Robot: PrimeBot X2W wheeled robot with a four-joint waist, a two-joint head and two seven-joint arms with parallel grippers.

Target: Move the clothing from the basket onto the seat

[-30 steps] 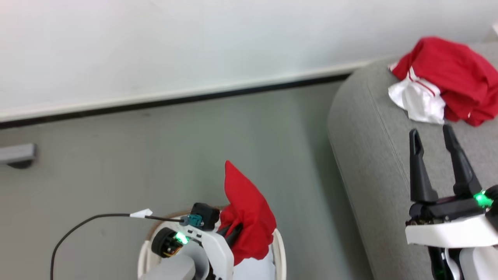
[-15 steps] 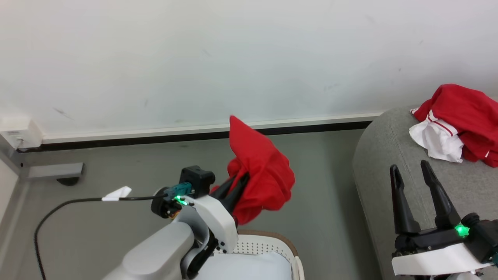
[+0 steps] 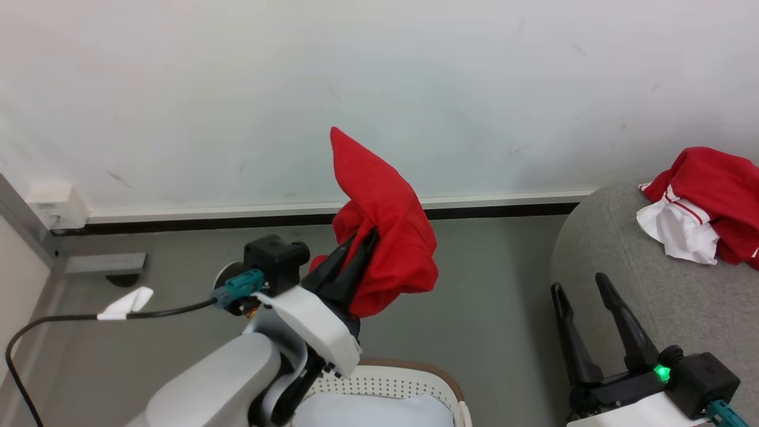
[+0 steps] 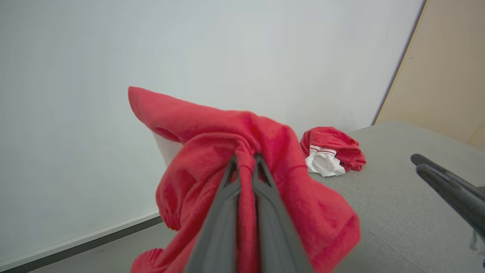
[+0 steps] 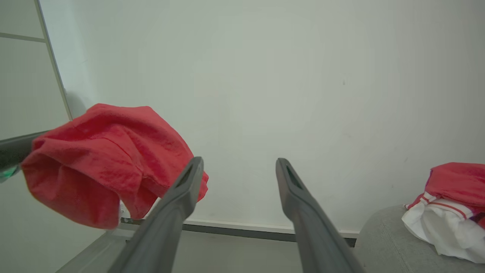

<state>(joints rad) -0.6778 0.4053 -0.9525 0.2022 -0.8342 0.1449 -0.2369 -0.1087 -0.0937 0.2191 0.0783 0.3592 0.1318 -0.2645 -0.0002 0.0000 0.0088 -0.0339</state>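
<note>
Left gripper [image 3: 359, 249] clamped plain red garment [image 3: 388, 231] at centre frame, high above basket [image 3: 391, 379] at bottom, probably to clear its rim toward seat [image 3: 699, 308] at right. Right gripper [image 3: 579, 283] was spread wide, empty, lower right. Striped garment [image 3: 702, 207] lay on seat.

No writing, label, brand, number or sign can be read in any view. The small white tag [image 3: 126, 302] on the black cable [image 3: 172, 310] is too small to tell whether it carries print.
</note>
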